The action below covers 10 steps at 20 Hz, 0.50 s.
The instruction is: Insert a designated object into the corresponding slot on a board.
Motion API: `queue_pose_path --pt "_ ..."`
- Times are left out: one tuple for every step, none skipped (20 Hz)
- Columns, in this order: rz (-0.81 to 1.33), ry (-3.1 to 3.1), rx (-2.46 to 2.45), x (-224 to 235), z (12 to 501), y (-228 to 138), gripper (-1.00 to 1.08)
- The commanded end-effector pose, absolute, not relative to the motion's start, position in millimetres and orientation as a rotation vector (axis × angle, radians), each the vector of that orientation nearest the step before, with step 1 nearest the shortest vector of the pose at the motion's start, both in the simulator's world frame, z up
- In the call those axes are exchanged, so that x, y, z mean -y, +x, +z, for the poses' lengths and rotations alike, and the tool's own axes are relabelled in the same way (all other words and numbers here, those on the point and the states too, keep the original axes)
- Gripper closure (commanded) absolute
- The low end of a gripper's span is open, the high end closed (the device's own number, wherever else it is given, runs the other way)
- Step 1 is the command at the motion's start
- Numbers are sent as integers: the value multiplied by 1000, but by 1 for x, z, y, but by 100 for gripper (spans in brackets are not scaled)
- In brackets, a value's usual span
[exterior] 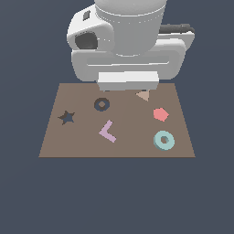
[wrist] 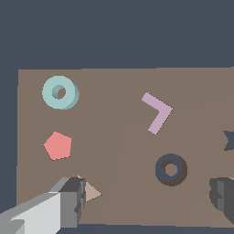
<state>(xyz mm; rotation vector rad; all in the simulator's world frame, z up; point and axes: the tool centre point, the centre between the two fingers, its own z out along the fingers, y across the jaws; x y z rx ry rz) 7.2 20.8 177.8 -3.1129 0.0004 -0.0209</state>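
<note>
The pale teal ring lies flat on the brown board, near the front corner on the exterior view's right. The slot, a dark navy ring recess with a brown centre dot, sits toward the board's back, left of the middle. My gripper hangs above the board's far edge, open, with nothing between its fingers. It is closer to the slot than to the ring. In the exterior view the white hand hides the fingertips.
A pink pentagon lies just behind the ring. A lilac L-shaped piece rests mid-board. A dark star recess is at the exterior view's left. A tan triangle sits below the hand.
</note>
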Motion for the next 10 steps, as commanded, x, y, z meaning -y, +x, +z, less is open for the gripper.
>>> queue_pose_path --pt "-21 -3113 0 -21 178 7 -92" --pt "-21 -3113 1 -21 178 7 -92" --pt "-21 -3113 4 -21 177 8 -92" --pt "-21 -3113 10 -22 176 9 -92" --pt "-21 -3113 18 -23 175 10 -92" --pt "-20 -3113 28 -24 174 11 -92" --pt "-20 -3113 41 -25 172 13 -92" --pt "-20 -3114 55 -26 170 15 -92" --pt "-19 -3114 73 -28 168 17 -92" --pt "-19 -3113 92 -30 165 19 -92"
